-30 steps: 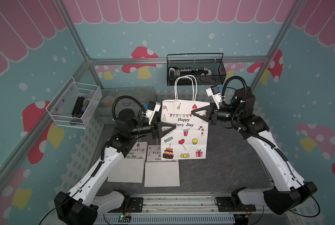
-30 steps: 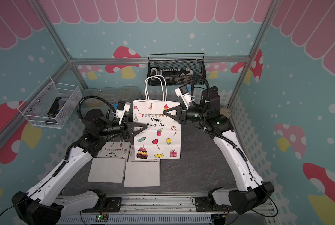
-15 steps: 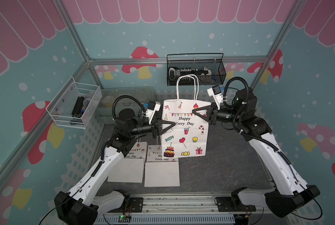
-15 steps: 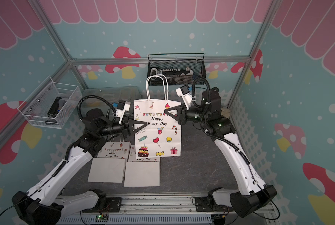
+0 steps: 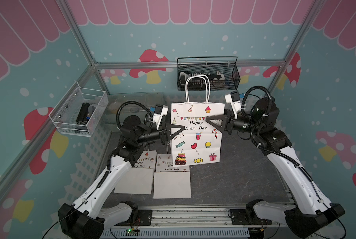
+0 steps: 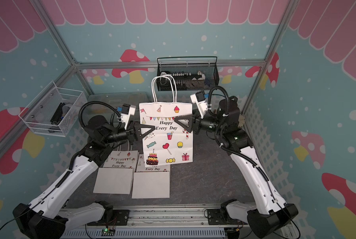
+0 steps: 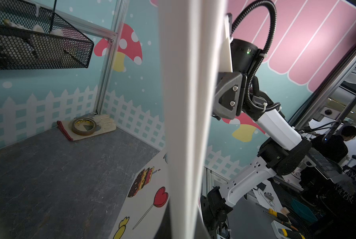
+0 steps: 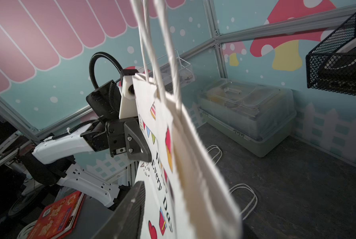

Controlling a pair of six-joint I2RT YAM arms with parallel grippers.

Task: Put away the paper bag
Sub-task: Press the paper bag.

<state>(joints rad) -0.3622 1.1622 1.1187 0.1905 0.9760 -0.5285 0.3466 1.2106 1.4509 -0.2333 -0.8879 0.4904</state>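
Left claw [image 5: 180, 130] just pressed together, pinching paper bag [image 5: 195, 144] left edge, frame centre; right claw [image 5: 209, 121] at right edge, spreading, not gripping; likely handover to left arm

The bag [image 5: 196, 134] is white, with small coloured pictures: cake, sweets, heart, flags, and black letters. The walls [image 5: 121, 35] are teal with white dots, red-and-yellow mushrooms and pink scallops above. The floor [image 5: 235, 178] is dark grey, marbled. The black basket [image 5: 233, 76] is fine mesh, the white basket [image 5: 69, 124] thin wire. The arms [image 5: 119, 173] are white and black.
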